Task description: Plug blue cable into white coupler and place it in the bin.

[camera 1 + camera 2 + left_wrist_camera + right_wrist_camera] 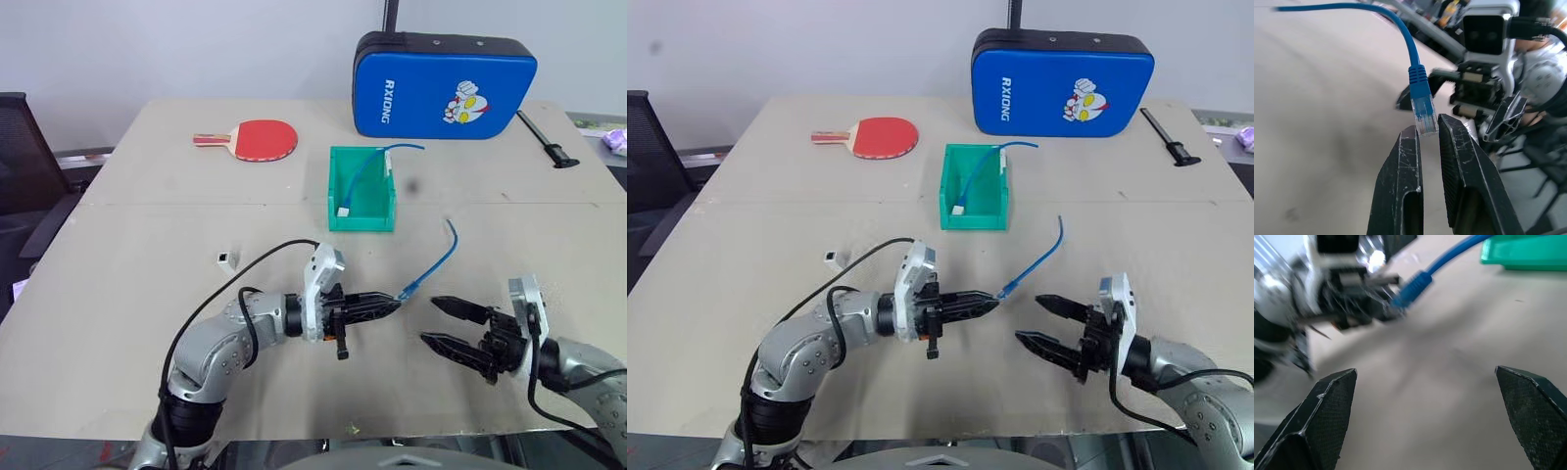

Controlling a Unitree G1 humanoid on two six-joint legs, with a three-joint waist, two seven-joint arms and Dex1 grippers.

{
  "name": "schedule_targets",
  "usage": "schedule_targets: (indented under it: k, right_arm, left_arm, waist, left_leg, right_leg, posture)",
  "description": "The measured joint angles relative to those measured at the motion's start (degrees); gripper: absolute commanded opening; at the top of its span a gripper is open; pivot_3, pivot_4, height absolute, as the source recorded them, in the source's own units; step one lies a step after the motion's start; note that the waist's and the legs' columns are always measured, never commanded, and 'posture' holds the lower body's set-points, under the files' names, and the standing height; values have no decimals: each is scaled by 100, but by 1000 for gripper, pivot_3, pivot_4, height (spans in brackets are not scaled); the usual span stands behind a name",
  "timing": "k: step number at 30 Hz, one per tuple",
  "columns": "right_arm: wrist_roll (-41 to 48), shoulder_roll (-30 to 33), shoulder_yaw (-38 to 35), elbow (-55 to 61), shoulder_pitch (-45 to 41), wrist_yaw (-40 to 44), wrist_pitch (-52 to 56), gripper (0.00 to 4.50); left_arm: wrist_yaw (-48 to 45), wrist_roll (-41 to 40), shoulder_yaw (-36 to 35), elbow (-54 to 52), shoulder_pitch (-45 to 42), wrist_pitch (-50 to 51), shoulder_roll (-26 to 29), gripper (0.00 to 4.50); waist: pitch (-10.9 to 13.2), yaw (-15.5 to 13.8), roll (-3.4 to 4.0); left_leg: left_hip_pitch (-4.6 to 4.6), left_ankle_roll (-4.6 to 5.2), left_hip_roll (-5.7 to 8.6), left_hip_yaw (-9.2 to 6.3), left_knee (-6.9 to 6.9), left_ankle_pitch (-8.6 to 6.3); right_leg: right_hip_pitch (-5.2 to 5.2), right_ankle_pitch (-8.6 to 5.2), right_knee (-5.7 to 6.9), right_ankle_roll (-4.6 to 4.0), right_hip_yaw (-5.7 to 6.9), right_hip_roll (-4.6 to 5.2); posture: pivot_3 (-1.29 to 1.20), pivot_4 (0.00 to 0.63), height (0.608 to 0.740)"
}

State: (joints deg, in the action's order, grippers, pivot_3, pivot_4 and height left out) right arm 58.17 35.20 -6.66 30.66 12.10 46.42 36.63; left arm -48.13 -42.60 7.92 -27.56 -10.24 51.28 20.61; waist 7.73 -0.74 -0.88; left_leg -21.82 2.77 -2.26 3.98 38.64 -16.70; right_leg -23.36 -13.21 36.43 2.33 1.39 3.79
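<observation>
2 blue cables (431, 266), 1 white coupler (226, 260), 1 bin (338, 201), 1 paddle (257, 139), 1 pad (443, 86).

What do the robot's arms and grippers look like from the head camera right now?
Both arms are silver-grey metal with rounded joint housings. Each ends in a white wrist block with a camera. The left gripper and right gripper each have two black tapered fingers. A black cable loops along each arm.

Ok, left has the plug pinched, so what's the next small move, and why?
Probably send the right gripper to take the blue cable from the left. The left gripper is shut on the blue cable by its clear plug, the right jaws stand open and empty, and the coupler sits alone on the table beyond the left arm.
</observation>
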Motion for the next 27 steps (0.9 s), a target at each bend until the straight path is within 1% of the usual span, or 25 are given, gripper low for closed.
schedule_targets:
  k: [2,4,6,8,10,11,13,14,15,16,19,20,21,27]
  right_arm:
    - [791,-219,-7,59,-346,-485,321,4500]
    - [1353,-295,-29,82,-556,-834,491,4500]
    - [1780,-256,-60,92,-649,-1016,664,4500]
    - [1999,-200,-58,146,-646,-1101,809,4500]
    - [2117,-186,-47,219,-641,-1147,859,3962]
    - [2179,-180,-24,235,-643,-1177,933,3472]
    - [2212,-179,-4,231,-646,-1207,952,3001]
    - [2233,-178,-6,221,-664,-1235,957,2460]
    - [2255,-177,-10,202,-703,-1286,958,2379]
    - [2260,-170,-14,193,-727,-1316,960,1599]
    - [2257,-126,-29,169,-740,-1319,962,658]
    - [2255,-102,-41,135,-752,-1319,963,192]
    - [2259,-103,-42,107,-773,-1315,965,36]
    - [2260,-103,-47,-4,-934,-1313,987,36]
  left_arm:
    - [-30,-251,-20,0,-47,90,-8,13]
    - [-38,-328,-21,0,-68,102,28,13]
    - [-38,-378,-24,3,-70,102,68,13]
    - [-33,-422,-23,9,-83,102,67,13]
    - [-23,-453,-23,11,-99,99,50,0]
    - [-15,-477,-16,28,-124,88,43,0]
    - [-25,-486,-12,46,-146,82,44,0]
    - [-35,-491,-5,49,-151,74,44,0]
    - [-53,-498,15,50,-166,58,38,0]
    - [-69,-519,51,50,-172,38,34,0]
    - [-91,-596,99,50,-171,26,33,0]
    - [-92,-619,116,49,-170,13,17,0]
    - [-65,-623,117,53,-169,7,4,0]
    - [121,-641,119,50,-68,-167,-105,0]
  waist:
    - [3,-3,-5]
    - [3,-8,-6]
    - [4,-21,-7]
    - [4,-16,-7]
    - [4,-7,-7]
    - [4,-7,-7]
    - [4,-7,-7]
    - [4,-7,-7]
    - [5,-6,-8]
    - [4,-6,-8]
    - [4,-7,-8]
    - [5,-7,-8]
    - [5,-6,-8]
    - [5,-5,-8]
  left_leg:
    - [-1,0,2,-2,5,0]
    - [-3,0,4,-3,6,0]
    - [-9,0,6,-4,6,0]
    - [-13,1,5,-4,6,0]
    - [-14,1,6,-3,6,0]
    - [-14,1,5,-3,6,0]
    - [-13,1,6,-3,6,0]
    - [-13,1,6,-3,6,-1]
    - [-13,1,6,-3,6,-1]
    - [-12,1,6,-3,6,0]
    - [-11,1,5,-3,6,0]
    - [-12,1,5,-3,6,0]
    - [-12,1,5,-3,6,0]
    - [-13,1,5,-4,6,0]
  right_leg:
    - [0,0,5,0,0,0]
    - [0,-1,5,-1,0,0]
    - [0,-1,-1,0,2,0]
    - [0,0,-9,0,2,0]
    - [0,0,-12,2,0,0]
    - [0,1,-12,3,1,-1]
    - [0,1,-12,3,1,-3]
    - [0,0,-12,2,1,-4]
    - [0,0,-12,1,1,-5]
    - [0,0,-11,1,1,-5]
    - [0,0,-9,1,0,-5]
    - [0,0,-9,1,0,-5]
    - [0,0,-9,1,0,-5]
    - [-1,0,-10,2,-1,-6]
  posture:
    - [0,150,728]
    - [0,150,728]
    - [0,150,728]
    - [0,150,728]
    - [0,150,728]
    - [0,150,728]
    - [0,150,728]
    - [0,150,728]
    - [0,150,728]
    - [0,150,728]
    - [0,150,728]
    - [0,150,728]
    - [0,150,728]
    - [0,150,728]
